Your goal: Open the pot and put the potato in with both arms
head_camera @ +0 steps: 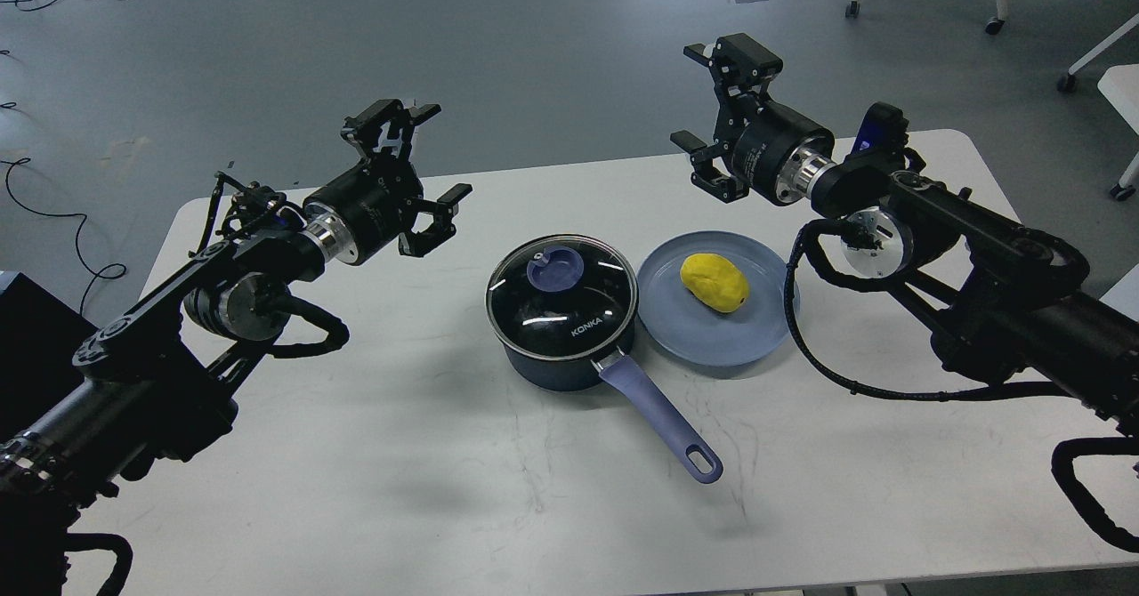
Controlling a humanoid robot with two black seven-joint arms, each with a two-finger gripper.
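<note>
- The left gripper (418, 169) hangs above the table's left part, its fingers spread wide apart with nothing between them, well to the left of the pot.
- The right gripper (712, 102) hovers over the table's far edge, fingers likewise spread and holding nothing, beyond the plate.
- The saucepan (562, 316), dark navy, stands near the middle of the white table (400, 454), between the two arms.
- Its glass lid (561, 292) is on, with a lavender knob (555, 269) on top and the word KONKA on the glass.
- Its lavender handle (663, 418) points toward the near right.
- The yellow potato (714, 282) lies on a grey-blue plate (712, 338) touching the pot's right side.
</note>
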